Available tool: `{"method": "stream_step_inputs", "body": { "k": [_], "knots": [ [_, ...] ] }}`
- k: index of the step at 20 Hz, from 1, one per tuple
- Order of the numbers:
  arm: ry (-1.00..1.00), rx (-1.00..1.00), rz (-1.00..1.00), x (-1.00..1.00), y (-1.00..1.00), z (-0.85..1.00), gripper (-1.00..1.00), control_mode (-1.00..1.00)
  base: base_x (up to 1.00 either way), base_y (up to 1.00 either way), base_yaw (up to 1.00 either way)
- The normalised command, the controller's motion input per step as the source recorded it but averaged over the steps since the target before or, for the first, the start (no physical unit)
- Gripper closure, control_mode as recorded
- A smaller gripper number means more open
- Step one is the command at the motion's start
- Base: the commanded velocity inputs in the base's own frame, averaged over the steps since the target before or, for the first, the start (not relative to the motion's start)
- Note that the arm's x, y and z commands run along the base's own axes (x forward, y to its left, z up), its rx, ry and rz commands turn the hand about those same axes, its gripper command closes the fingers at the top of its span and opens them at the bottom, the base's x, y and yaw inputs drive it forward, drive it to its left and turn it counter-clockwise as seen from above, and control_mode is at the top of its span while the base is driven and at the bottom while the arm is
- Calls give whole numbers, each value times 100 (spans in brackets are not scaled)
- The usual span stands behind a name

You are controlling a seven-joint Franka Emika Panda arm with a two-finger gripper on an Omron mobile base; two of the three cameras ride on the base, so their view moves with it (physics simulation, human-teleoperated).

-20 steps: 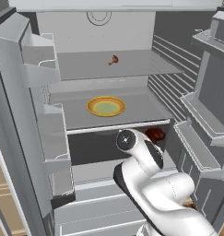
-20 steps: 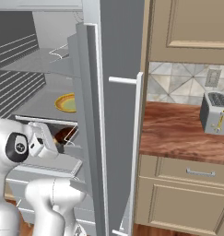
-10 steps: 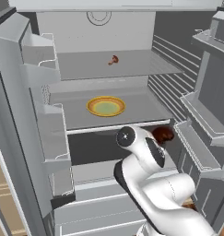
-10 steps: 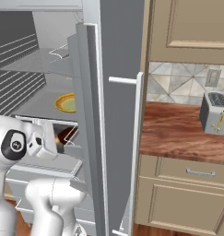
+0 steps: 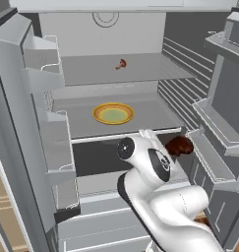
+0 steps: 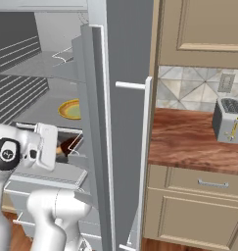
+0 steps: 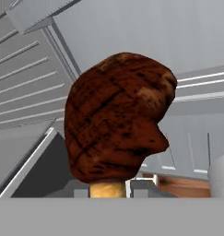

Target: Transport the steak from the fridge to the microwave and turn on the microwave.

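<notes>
Brown steak frame centre, upright, long axis vertical | fingers clamped on its base, bottom edge | fridge behind.

Dark brown, char-lined lump of steak with a tan lower edge. Round yellow plate with a greenish centre on a pale grey fridge shelf. Small reddish-brown mushroom-shaped piece on the far shelf. Reddish-brown wood-grain counter, silver toaster, beige cabinet fronts, grey-and-tan diamond-patterned wall tiles.
</notes>
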Motion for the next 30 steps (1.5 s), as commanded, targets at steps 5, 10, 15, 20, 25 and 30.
{"method": "stream_step_inputs", "body": {
  "k": [5,10,15,20,25,30],
  "knots": [
    [-7,0,-10,-12,-4,0,100,100,-10,-2,-7],
    [0,0,0,0,0,0,100,100,-31,0,-17],
    [0,0,0,0,0,0,100,100,-40,0,-13],
    [0,0,0,0,0,0,100,100,-42,0,-11],
    [0,0,0,0,0,0,100,100,-43,1,-14],
    [0,0,0,0,0,0,100,100,-42,4,-17]
  ]
}}
